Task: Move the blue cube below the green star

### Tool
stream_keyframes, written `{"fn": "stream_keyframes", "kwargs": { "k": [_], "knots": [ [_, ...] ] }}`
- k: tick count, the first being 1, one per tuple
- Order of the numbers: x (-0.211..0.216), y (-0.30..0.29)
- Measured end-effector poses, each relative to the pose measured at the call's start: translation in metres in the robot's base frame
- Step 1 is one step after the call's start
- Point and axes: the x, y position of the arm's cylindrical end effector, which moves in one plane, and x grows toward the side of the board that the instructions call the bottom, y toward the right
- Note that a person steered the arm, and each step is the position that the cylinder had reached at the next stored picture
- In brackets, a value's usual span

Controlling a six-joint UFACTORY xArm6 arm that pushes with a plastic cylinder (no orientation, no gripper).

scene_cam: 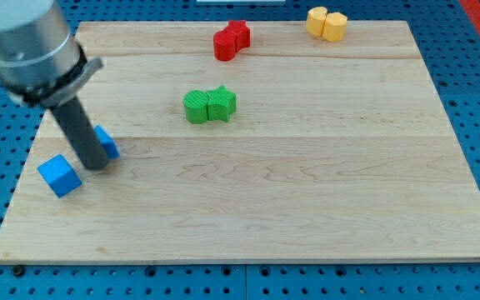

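Note:
A blue cube (59,175) lies near the board's left edge. A second blue block (107,142), partly hidden behind my rod, lies just to its upper right. My tip (97,166) rests on the board between them, touching or nearly touching the second blue block, to the right of the cube. The green star (222,102) sits at the upper middle, touching a green cylinder (196,107) on its left. The star is well to the upper right of my tip.
A red star (238,33) and a red cylinder (224,45) touch each other at the top centre. Two yellow blocks (327,22) sit at the top right. The wooden board (307,208) lies on a blue pegboard.

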Motion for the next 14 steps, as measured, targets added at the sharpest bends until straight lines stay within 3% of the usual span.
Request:
{"fn": "stream_keyframes", "kwargs": {
  "k": [1,2,4,5,6,7,8,9,10,11,12,13,14],
  "knots": [
    [-0.041,-0.009],
    [-0.049,-0.060],
    [-0.086,0.041],
    [-0.085,-0.018],
    [-0.054,-0.108],
    [0.043,-0.110],
    [0.084,-0.095],
    [0.029,-0.092],
    [0.019,-0.017],
    [0.016,-0.055],
    [0.057,-0.113],
    [0.086,-0.075],
    [0.086,-0.057]
  ]
}}
